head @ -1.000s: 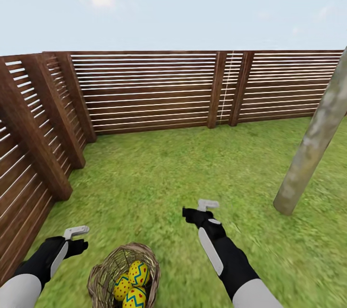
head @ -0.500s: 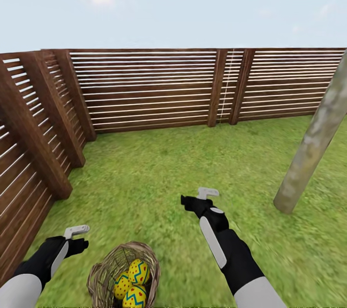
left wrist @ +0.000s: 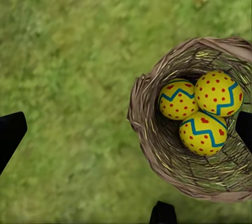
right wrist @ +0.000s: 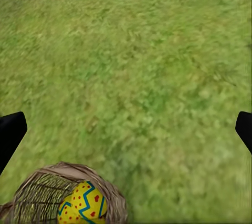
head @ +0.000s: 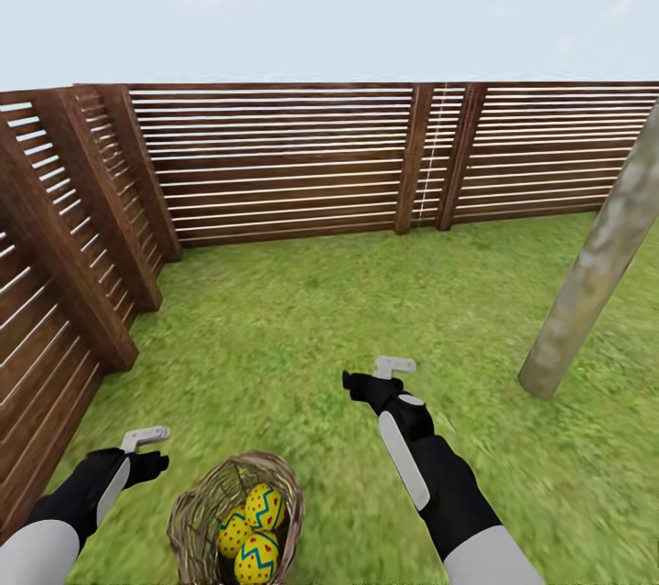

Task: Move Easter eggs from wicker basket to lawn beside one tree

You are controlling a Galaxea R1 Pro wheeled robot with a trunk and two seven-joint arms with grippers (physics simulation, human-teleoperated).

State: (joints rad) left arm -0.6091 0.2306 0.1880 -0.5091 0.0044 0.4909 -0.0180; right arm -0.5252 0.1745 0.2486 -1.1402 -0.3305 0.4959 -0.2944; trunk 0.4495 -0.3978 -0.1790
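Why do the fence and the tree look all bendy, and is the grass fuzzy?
Head view: the wide lens bows the fence and tips the tree; the grass looks smeared near the bottom. Left wrist view: the eggs look sharp, the grass soft. Right wrist view: grass blurry.

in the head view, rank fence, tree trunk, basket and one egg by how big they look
1. fence, spans the whole picture
2. tree trunk
3. wicker basket, though it sits much nearer the camera than the trunk, so this order is by look only
4. an egg, the three look alike in size
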